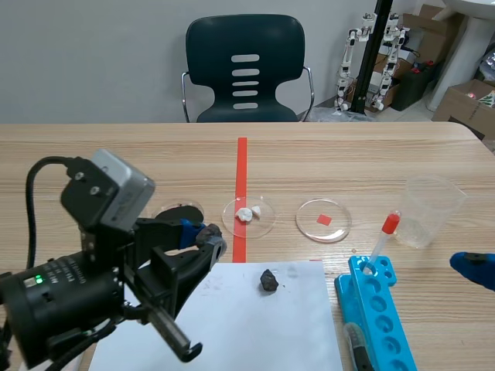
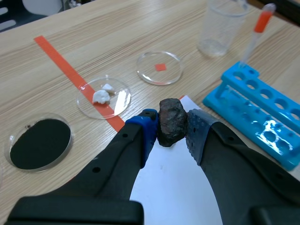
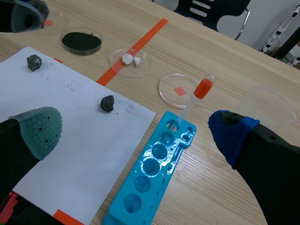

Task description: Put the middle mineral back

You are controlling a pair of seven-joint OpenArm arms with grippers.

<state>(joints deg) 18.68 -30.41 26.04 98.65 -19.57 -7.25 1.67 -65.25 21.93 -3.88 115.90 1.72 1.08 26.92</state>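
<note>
Currently gripped: middle mineral (image 2: 171, 117), clenched between the 2 pads of the left gripper (image 2: 172, 129).
Look: dark brown-black lump, rough and dull, with uneven facets and a faint reddish tinge.
Position: held off the table over the edge of the white paper (image 3: 84, 154), with the dish of white pieces (image 2: 104, 97) ahead of it.
Right gripper (image 3: 135, 132): released, fingers spread wide over the paper and the blue rack (image 3: 154, 187).
Other minerals: 2 dark lumps (image 3: 107, 103) (image 3: 33, 62) lie on the paper, well apart.
</note>
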